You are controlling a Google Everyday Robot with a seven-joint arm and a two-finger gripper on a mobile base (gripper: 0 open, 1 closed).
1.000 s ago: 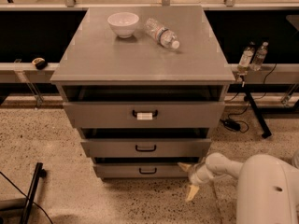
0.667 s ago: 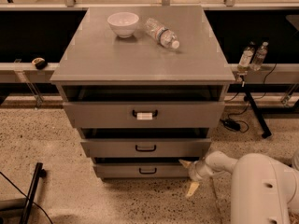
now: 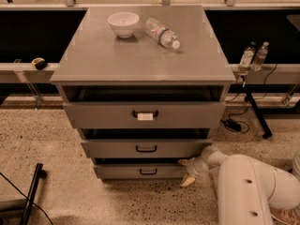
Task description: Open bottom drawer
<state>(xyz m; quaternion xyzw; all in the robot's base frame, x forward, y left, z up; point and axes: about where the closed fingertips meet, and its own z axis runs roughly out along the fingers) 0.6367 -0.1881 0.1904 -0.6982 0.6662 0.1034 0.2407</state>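
Observation:
The bottom drawer (image 3: pixel 140 171) is plain grey, the narrowest of the three fronts, with a small black loop handle (image 3: pixel 148 172) and no label. It sits low in the grey cabinet (image 3: pixel 140 55), slightly pulled out. My gripper (image 3: pixel 186 171) is at the drawer's right end, just above the floor, on the white arm (image 3: pixel 248 186) that comes in from the lower right. Its pale fingers (image 3: pixel 188 181) straddle the drawer front's right edge, away from the handle.
Above are a middle unlabelled drawer (image 3: pixel 146 148) and a top drawer (image 3: pixel 144 115) with a white label. On the cabinet top stand a white bowl (image 3: pixel 123 23) and a lying water bottle (image 3: pixel 162 33). Two small bottles (image 3: pixel 253 56) and cables are at the right; a black stand leg (image 3: pixel 32 191) at lower left.
The arm has shifted slightly; the gripper stays at the bottom drawer's right corner. The drawers have not visibly moved.

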